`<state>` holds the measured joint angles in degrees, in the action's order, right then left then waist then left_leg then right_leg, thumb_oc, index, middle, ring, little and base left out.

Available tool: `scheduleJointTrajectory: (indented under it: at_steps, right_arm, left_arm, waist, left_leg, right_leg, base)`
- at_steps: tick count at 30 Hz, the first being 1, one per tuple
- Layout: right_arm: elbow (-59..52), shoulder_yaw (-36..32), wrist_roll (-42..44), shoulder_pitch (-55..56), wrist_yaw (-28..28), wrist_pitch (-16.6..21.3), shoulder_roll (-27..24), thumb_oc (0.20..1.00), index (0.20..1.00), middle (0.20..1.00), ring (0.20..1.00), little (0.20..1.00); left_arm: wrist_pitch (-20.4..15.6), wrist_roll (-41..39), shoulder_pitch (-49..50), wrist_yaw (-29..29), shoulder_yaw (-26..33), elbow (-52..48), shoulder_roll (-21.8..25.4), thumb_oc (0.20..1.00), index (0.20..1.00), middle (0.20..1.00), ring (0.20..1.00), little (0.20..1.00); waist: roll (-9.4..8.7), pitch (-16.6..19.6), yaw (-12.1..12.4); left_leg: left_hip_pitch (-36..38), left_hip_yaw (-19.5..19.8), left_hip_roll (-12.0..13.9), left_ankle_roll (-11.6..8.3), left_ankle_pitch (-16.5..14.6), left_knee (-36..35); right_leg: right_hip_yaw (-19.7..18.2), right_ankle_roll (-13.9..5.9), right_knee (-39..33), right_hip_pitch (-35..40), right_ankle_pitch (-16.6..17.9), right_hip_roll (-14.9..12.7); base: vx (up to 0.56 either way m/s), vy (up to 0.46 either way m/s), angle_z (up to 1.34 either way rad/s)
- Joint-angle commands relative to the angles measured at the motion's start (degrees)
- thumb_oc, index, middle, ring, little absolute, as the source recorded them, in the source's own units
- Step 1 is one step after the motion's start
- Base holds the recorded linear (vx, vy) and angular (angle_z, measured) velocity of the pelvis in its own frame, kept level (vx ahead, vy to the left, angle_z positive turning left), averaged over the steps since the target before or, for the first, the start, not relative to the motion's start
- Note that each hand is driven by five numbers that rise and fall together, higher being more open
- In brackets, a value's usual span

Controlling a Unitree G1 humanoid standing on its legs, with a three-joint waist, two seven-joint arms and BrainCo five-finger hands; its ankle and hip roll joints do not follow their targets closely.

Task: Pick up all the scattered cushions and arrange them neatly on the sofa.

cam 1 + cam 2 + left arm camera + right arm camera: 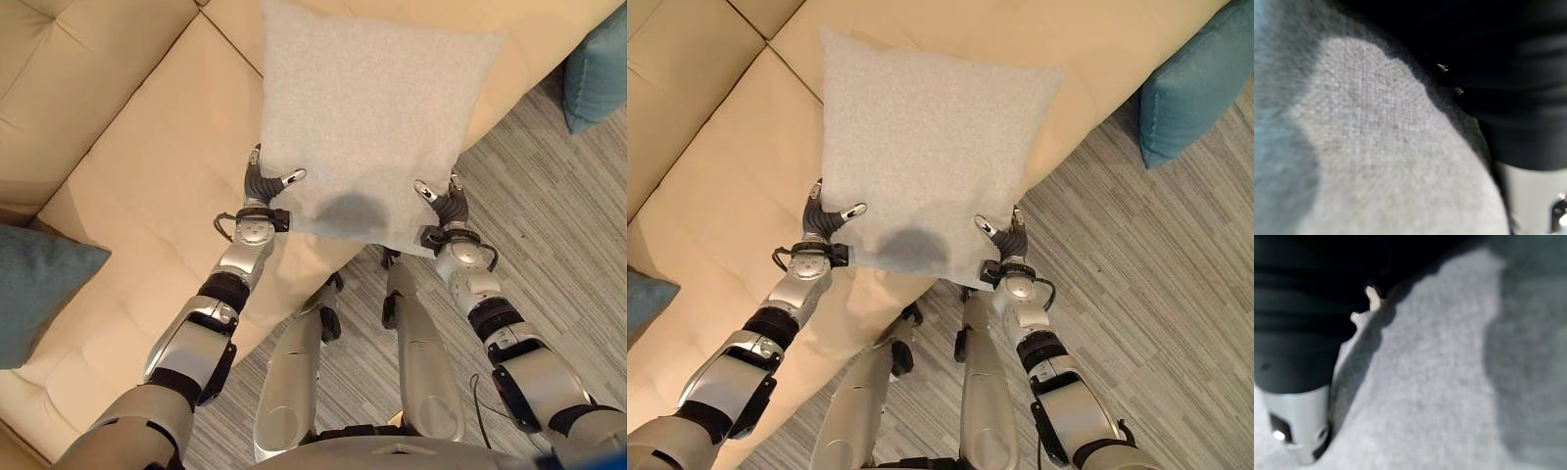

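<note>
Flat over the front edge of the cream sofa: one light grey cushion, square, with a fine woven, slightly fuzzy cloth and soft rounded corners. Plain on the upper face, no pattern or piping to be seen; one dark shadow patch near the near edge, between the two hands. Tilted a little, far corners reaching toward the sofa's backrest, near edge hanging out past the seat over the striped grey floor.

Hands at the two near corners. Left hand open around the near left corner, thumb lying on top of the cloth and fingers tucked beneath it. Right hand open likewise around the near right corner, thumb on top, fingers under. Seen close in the left wrist view: the same grey weave pressed against the dark ribbed cover; same again in the right wrist view.

Elsewhere: a teal cushion lying on the sofa seat at the robot's far left, well apart from the grey one. A second teal cushion leaning at the sofa's right end, its lower part down by the floor.
</note>
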<state>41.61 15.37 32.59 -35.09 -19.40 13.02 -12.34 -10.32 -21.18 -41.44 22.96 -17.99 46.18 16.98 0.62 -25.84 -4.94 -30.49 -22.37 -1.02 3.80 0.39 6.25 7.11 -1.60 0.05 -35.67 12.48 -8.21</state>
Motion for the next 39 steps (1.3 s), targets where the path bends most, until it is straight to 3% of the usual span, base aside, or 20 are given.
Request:
scheduleJointTrajectory:
  at_steps: [1,2,3,4,12,13,15,22,26,29,31,37,39]
  right_arm:
    - [-3.2,6.2,0.0,0.5,1.9,3.1,4.5,1.000,1.000,1.000,1.000,1.000]
    - [-3.8,6.7,-0.1,0.5,2.0,3.1,4.7,0.514,0.514,0.514,0.514,0.514]
    - [-4.4,7.2,-0.2,0.5,2.2,3.1,4.9,0.379,0.379,0.379,0.379,0.379]
    - [-6.5,8.5,-1.0,1.1,2.7,3.0,4.9,0.200,0.200,0.200,0.200,0.200]
    - [-12.4,6.8,-3.0,12.6,4.2,1.7,3.1,0.200,0.200,0.200,0.200,0.200]
    - [-13.1,5.6,-2.9,14.7,4.6,1.8,2.6,0.200,0.200,0.200,0.200,0.200]
    - [-14.1,4.6,-3.0,16.7,4.9,1.8,2.1,0.200,0.200,0.200,0.200,0.200]
    - [-18.3,0.7,-4.1,23.7,6.9,0.9,0.0,0.200,0.200,0.200,0.200,0.200]
    - [-19.1,-0.4,-5.5,25.5,7.8,0.3,-0.7,0.200,0.200,0.200,0.200,0.200]
    - [-19.7,-2.0,-7.6,27.5,8.5,-0.7,-0.5,0.200,0.200,0.200,0.200,0.200]
    - [-19.6,-2.6,-7.5,27.9,8.4,-0.7,0.1,0.200,0.200,0.200,0.200,0.200]
    - [-19.9,-3.7,-7.6,27.8,8.6,-0.3,-0.4,0.200,0.200,0.200,0.200,0.200]
    - [-19.7,-3.4,-8.2,27.6,8.9,-0.3,-0.8,0.200,0.200,0.200,0.200,0.200]
  left_arm:
    - [-2.1,-2.6,2.8,-2.1,-6.0,-1.4,-6.8,0.896,0.896,0.896,0.896,0.896]
    - [-2.2,-3.0,3.3,-2.2,-6.4,-1.5,-7.4,0.467,0.467,0.467,0.467,0.467]
    - [-2.2,-3.8,3.8,-2.7,-6.8,-1.6,-8.0,0.256,0.256,0.256,0.256,0.256]
    - [-2.3,-4.4,5.6,-3.8,-8.2,-3.2,-9.2,0.200,0.200,0.200,0.200,0.200]
    - [-2.7,-9.0,15.7,-6.2,-7.3,-11.8,-10.0,0.200,0.200,0.200,0.200,0.200]
    - [-2.8,-10.0,17.6,-6.8,-6.7,-14.3,-9.7,0.200,0.200,0.200,0.200,0.200]
    - [-2.7,-10.8,19.4,-7.2,-6.3,-16.0,-9.6,0.200,0.200,0.200,0.200,0.200]
    - [-1.6,-9.7,27.4,-10.1,-4.9,-25.7,-6.4,0.200,0.200,0.200,0.200,0.200]
    - [-1.1,-9.2,29.9,-10.9,-4.3,-28.0,-5.7,0.200,0.200,0.200,0.200,0.200]
    - [-0.1,-9.0,32.2,-11.8,-4.2,-29.1,-4.9,0.200,0.200,0.200,0.200,0.200]
    - [0.0,-8.6,32.2,-11.9,-4.4,-29.1,-4.6,0.200,0.200,0.200,0.200,0.200]
    - [-0.4,-8.6,33.3,-12.5,-3.5,-29.7,-3.5,0.200,0.200,0.200,0.200,0.200]
    - [-0.8,-8.7,34.0,-13.0,-3.0,-29.6,-3.1,0.200,0.200,0.200,0.200,0.200]
  waist:
    - [1.27,5.8,-0.1]
    - [1.15,6.0,-0.2]
    - [1.06,6.2,-0.1]
    - [0.64,6.7,0.0]
    - [-0.77,9.3,-0.3]
    - [-1.48,9.5,-0.7]
    - [-1.83,10.2,-0.8]
    - [-2.43,13.2,-1.3]
    - [-2.05,14.3,-1.2]
    - [-1.31,14.2,-0.9]
    - [-1.23,13.7,-0.9]
    - [-1.74,15.0,-0.4]
    - [-2.32,15.9,0.2]
  left_leg:
    - [-1.4,5.2,0.2,-5.12,-4.4,3.9]
    - [-0.8,5.3,0.3,-5.16,-4.5,3.8]
    - [-0.1,5.4,0.2,-5.21,-4.5,3.6]
    - [2.0,5.7,0.3,-5.38,-4.6,3.3]
    - [11.7,7.0,1.5,-5.90,-4.9,1.3]
    - [13.2,6.4,1.5,-5.47,-3.3,0.6]
    - [15.2,6.3,1.6,-5.31,-3.4,0.1]
    - [22.0,6.4,1.7,-4.68,-3.9,-2.4]
    - [24.7,6.7,1.6,-4.12,-4.3,-3.3]
    - [28.5,7.6,1.3,-3.04,-4.6,-4.2]
    - [29.1,8.5,1.4,-2.70,-5.1,-3.6]
    - [27.6,13.3,2.7,-3.99,-4.8,-1.7]
    - [27.3,14.1,3.3,-4.82,-4.7,-1.5]
  right_leg:
    - [0.1,-8.24,7.1,-1.1,-6.2,-3.8]
    - [0.2,-8.22,6.9,-0.5,-6.2,-3.7]
    - [0.3,-8.17,6.8,0.2,-6.3,-3.6]
    - [0.7,-8.03,6.2,2.4,-6.5,-3.4]
    - [2.1,-7.48,4.0,12.7,-8.0,-2.2]
    - [2.4,-6.95,3.5,14.1,-7.2,-2.2]
    - [2.5,-6.96,2.9,16.3,-7.6,-1.7]
    - [2.7,-7.11,2.9,22.1,-9.4,-0.7]
    - [2.6,-7.33,5.4,23.2,-11.0,-0.6]
    - [2.5,-8.91,13.7,23.0,-12.1,-1.1]
    - [-0.3,-9.63,17.0,22.6,-13.3,-0.3]
    - [-10.9,-8.65,13.7,23.2,-13.4,1.1]
    - [-10.2,-8.17,11.0,25.2,-14.0,0.8]
  base:
    - [0.02,-0.056,0.02]
    - [0.02,-0.058,0.00]
    - [0.04,-0.121,0.00]
    - [0.04,-0.125,0.01]
    - [0.05,-0.106,0.06]
    - [-0.03,-0.066,-0.05]
    - [0.00,-0.034,-0.09]
    - [0.04,0.018,-0.06]
    - [0.02,0.066,-0.05]
    - [0.03,0.096,-0.01]
    - [-0.01,-0.023,0.02]
    - [0.02,-0.189,0.31]
    - [0.08,-0.284,0.74]
